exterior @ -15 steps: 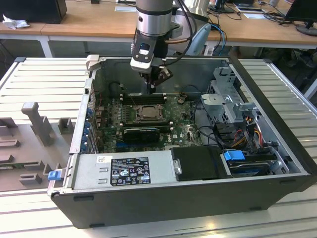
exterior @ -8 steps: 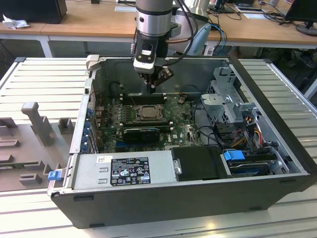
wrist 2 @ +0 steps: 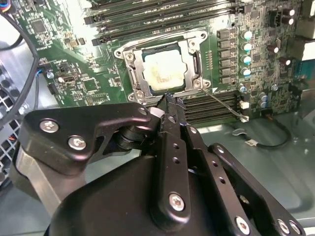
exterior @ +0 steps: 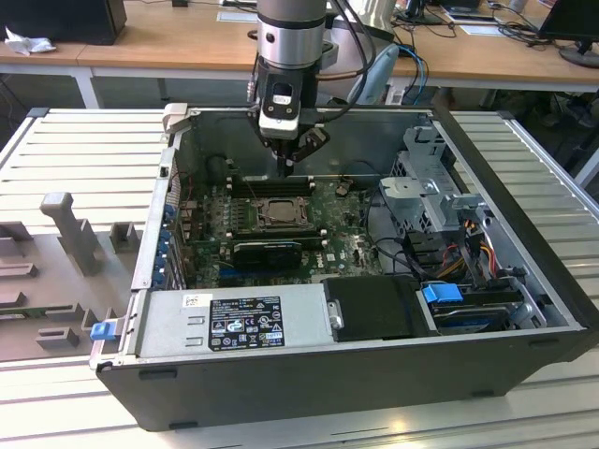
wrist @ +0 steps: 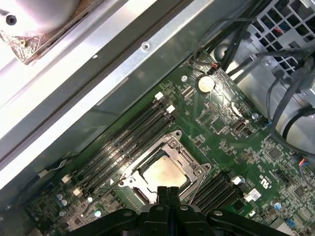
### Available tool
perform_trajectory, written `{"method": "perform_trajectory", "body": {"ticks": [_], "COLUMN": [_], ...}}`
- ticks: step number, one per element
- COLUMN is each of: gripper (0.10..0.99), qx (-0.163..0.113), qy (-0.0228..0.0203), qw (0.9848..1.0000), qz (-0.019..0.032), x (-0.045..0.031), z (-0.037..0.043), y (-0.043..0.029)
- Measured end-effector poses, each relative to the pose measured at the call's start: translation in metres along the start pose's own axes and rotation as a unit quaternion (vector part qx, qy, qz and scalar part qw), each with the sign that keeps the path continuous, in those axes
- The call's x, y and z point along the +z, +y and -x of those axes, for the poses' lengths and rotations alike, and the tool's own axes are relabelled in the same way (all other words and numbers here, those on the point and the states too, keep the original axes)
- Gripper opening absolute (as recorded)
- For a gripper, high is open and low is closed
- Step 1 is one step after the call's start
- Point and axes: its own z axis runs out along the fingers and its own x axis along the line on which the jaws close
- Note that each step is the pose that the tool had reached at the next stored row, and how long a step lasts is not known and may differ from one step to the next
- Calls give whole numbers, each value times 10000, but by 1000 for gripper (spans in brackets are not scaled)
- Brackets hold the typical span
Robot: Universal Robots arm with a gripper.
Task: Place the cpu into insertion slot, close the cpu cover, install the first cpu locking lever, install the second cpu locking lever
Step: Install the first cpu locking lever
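The pale cpu (wrist 2: 165,73) lies flat in the insertion slot (exterior: 278,212) on the green motherboard (wrist 2: 74,73). The silvery cpu cover (wrist 2: 189,64) lies down around it, and the chip shows through its cut-out. In the first wrist view the cpu (wrist: 165,173) and the cpu cover (wrist: 192,167) sit just beyond my fingertips. A thin wire locking lever (wrist 2: 224,104) sticks out at an angle from one corner of the socket. My gripper (wrist 2: 170,101) is shut with nothing in it. It hovers at the socket's edge, above the memory slots (exterior: 271,185), with its tips close to that lever's hinge.
The open computer case (exterior: 524,224) walls in the board on all sides. Nearby are a black card (exterior: 267,251) in front of the socket, the power supply (exterior: 234,323), a metal drive cage (exterior: 430,201) with cables at the exterior view's right, and long memory slots (wrist: 128,142).
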Motion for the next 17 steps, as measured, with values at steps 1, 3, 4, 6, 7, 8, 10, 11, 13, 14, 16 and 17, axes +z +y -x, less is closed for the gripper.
{"method": "perform_trajectory", "body": {"ticks": [1,3,4,6,7,8,10,11,13,14,16,17], "gripper": [106,106,106,106,106,106,106,106,106,106,106,106], "qx": [-43,-142,-193,-338,-476,-522,-640,-684,-805,-869,-1024,-1116], "qy": [1,3,4,8,11,12,15,16,18,20,23,25], "qw": [10000,9999,9998,9994,9989,9986,9979,9977,9968,9962,9947,9938], "qz": [0,0,0,0,0,0,0,0,0,-1,-1,-1], "x": [0,0,0,0,0,0,0,0,0,0,0,1], "z": [0,0,0,0,0,0,0,0,0,0,0,0], "y": [0,0,0,0,0,0,0,0,0,0,0,0]}}
